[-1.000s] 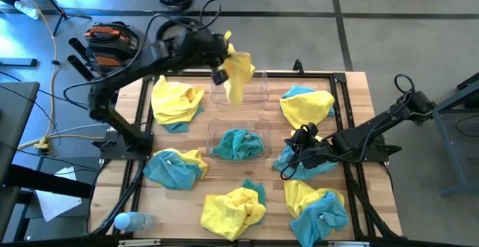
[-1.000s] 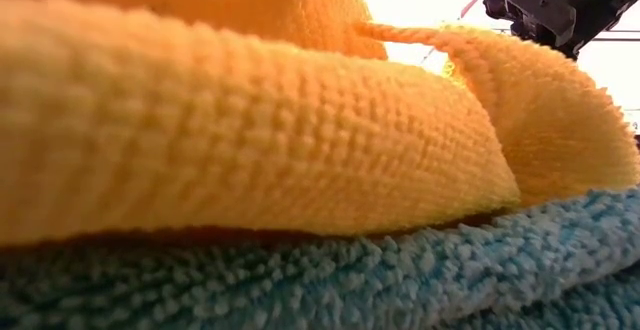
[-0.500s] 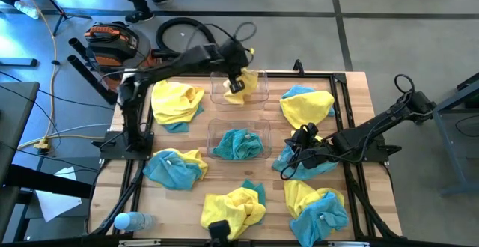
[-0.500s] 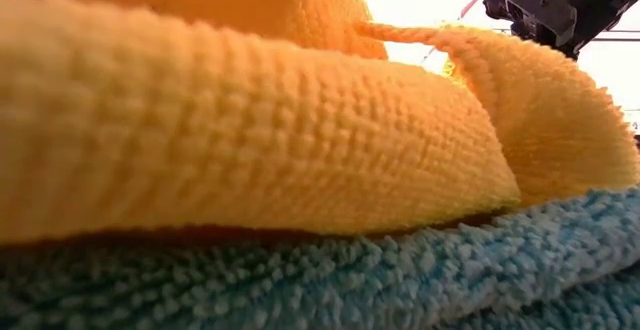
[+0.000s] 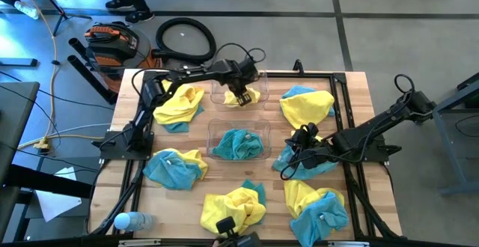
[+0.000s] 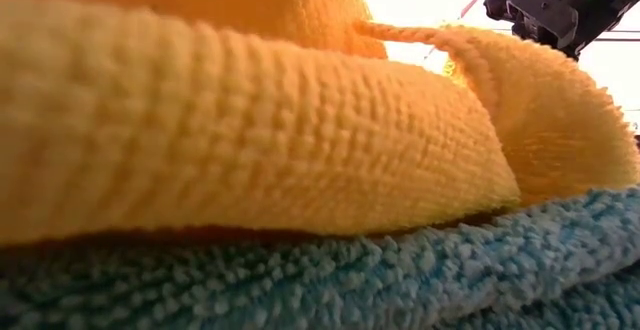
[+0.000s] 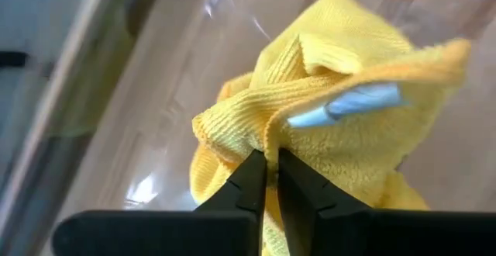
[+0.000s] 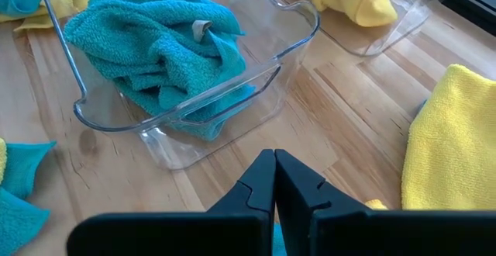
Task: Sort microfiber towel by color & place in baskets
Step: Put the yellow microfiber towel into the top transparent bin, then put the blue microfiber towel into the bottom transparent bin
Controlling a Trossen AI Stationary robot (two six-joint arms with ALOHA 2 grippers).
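Observation:
My left gripper (image 5: 240, 93) is down in the far clear basket (image 5: 215, 97), shut on a bright yellow microfiber towel (image 7: 325, 132) that lies bunched on the basket's floor. The near basket (image 5: 212, 129) holds a crumpled turquoise towel (image 5: 238, 144), which also shows in the right wrist view (image 8: 155, 46). My right gripper (image 5: 302, 138) waits shut, low over the table at the right, beside a turquoise towel (image 5: 296, 163). In the low view, a yellow towel (image 6: 250, 130) lying on a turquoise one (image 6: 300, 280) blocks almost everything. My left gripper pinches a raised fold (image 7: 265, 136) of the yellow towel between its two fingers. The fingers come from above, slanting down into the far basket. The towel is bunched up under the fingers and rests on the basket's floor, with its pale label (image 7: 349, 105) facing up.
Mixed heaps of yellow and turquoise towels lie around the baskets: far left (image 5: 177, 103), near left (image 5: 174, 166), near middle (image 5: 233, 206), near right (image 5: 318, 206), far right (image 5: 307, 105). A water bottle (image 5: 131, 221) lies at the near left corner. A black frame borders the table.
My left gripper has moved toward the table's right and down into the far basket, still shut on the yellow towel. The towel, which hung below the fingers above the basket, now lies bunched inside it.

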